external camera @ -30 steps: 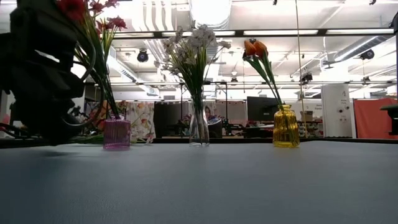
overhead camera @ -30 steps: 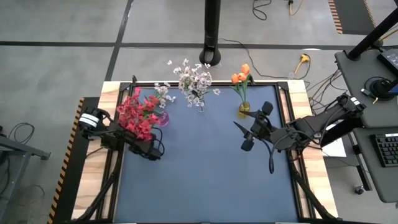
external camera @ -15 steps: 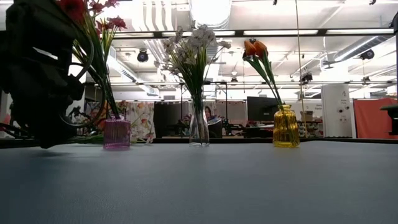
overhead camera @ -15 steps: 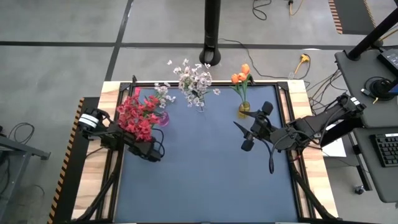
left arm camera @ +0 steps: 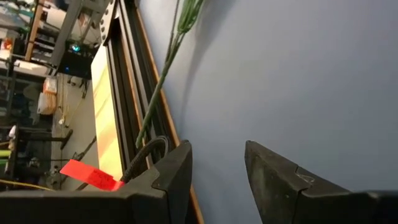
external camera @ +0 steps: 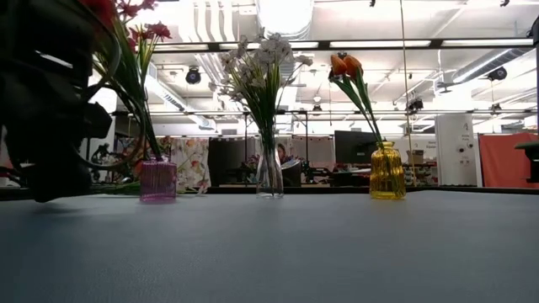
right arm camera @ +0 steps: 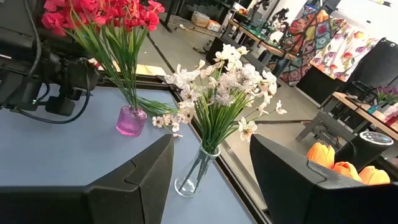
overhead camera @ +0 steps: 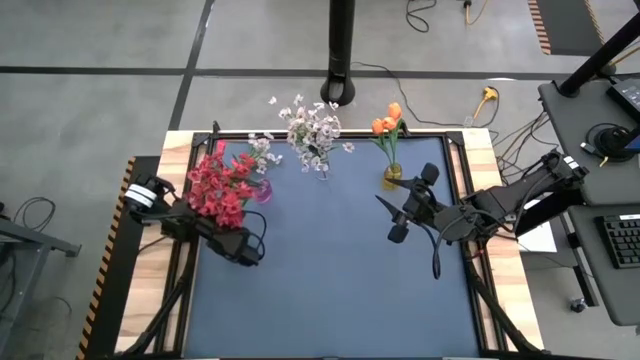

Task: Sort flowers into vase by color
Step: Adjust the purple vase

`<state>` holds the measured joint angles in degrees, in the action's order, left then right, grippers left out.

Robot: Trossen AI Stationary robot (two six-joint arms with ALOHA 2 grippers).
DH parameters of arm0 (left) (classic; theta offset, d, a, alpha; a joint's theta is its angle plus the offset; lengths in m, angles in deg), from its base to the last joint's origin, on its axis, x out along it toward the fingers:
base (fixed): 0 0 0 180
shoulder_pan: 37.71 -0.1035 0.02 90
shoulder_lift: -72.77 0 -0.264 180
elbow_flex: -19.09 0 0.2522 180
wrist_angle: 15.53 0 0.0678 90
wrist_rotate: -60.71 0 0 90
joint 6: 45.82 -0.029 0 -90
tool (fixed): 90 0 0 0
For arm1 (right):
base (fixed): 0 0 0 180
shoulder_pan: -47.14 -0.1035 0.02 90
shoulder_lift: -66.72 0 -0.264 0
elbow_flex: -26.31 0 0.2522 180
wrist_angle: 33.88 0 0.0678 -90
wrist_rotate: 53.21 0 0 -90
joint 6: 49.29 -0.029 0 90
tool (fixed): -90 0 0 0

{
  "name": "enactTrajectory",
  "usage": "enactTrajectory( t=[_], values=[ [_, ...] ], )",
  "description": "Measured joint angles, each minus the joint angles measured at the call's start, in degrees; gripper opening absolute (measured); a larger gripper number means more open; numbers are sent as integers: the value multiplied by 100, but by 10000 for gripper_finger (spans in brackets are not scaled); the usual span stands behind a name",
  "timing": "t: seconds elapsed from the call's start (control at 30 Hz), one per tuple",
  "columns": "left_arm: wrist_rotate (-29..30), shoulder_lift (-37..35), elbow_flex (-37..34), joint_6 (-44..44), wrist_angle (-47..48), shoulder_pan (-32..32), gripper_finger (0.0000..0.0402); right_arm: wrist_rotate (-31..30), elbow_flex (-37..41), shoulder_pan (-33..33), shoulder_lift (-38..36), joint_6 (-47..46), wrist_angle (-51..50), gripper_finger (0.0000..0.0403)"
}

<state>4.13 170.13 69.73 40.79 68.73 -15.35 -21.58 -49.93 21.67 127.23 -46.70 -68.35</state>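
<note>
We take the clear glass vase (overhead camera: 322, 170) as landmark; it stands at the far edge of the blue-grey table mat (overhead camera: 330, 280) and holds the white-pale pink blossom sprays (overhead camera: 312, 128). To its left in the high view, near it, sits the small pink ribbed glass vase (overhead camera: 263, 190) with the red blossom sprays (overhead camera: 222, 185). To its right, a bit further off, stands the yellow glass bottle vase (overhead camera: 392, 178) with the orange tulip-like buds (overhead camera: 387, 120) leaning over it. All three vases are upright and stand apart from each other. One white spray (overhead camera: 260, 148) lies on the mat behind the pink vase, in no vase.

The left gripper (left arm camera: 216, 163) hangs above the mat, left of and nearer than the clear vase, just beside the pink vase; its jaws are spread with nothing between them. A green stem (left arm camera: 163, 78) lies by the black table rail (left arm camera: 127, 74) ahead of it.

The right gripper (right arm camera: 211, 163) hangs right of the clear vase, nearer than the yellow vase, pointing toward the vases; its jaws are spread and empty.
</note>
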Motion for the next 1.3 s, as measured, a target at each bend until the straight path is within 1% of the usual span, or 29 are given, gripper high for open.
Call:
enactTrajectory(
  t=[0.2, 0.37, 0.53, 0.6, 0.7, 0.8, 0.9, 0.97, 1.07, 1.17, 1.3],
  values=[
    [-122, -14, 59, -106, 21, 139, 132, 0, 0, 0, 1, 0, 0, 206],
    [-193, -26, 277, -72, 381, 228, 132, 0, 0, 0, 1, -2, 0, 206],
    [-560, -31, 486, -44, 684, 528, 132, -2, 0, 0, 1, -1, 0, 206],
    [-800, -37, 566, -42, 713, 730, 132, 0, 0, -1, 1, -2, -1, 206],
    [-1319, -40, 768, -39, 782, 1129, 132, 12, 0, -4, 1, -2, -2, 206],
    [-1687, -44, 1113, -43, 880, 1662, 132, 238, 0, -4, 0, -4, -4, 206],
    [-1744, -59, 1615, -49, 888, 2278, 132, 646, 0, -4, 22, -11, 13, 206],
    [-1744, -62, 1981, 52, 900, 2642, 132, 770, 0, -2, 60, -65, 33, 206],
    [-1743, -64, 2472, 558, 1011, 3082, 132, 832, 0, -2, 223, -119, 50, 206],
    [-1658, -66, 2827, 1130, 1100, 3391, 132, 914, 0, -2, 455, -10, 238, 206],
    [-1324, -66, 3045, 1705, 1105, 3644, 132, 935, 0, -2, 781, 312, 742, 206]
  ],
)
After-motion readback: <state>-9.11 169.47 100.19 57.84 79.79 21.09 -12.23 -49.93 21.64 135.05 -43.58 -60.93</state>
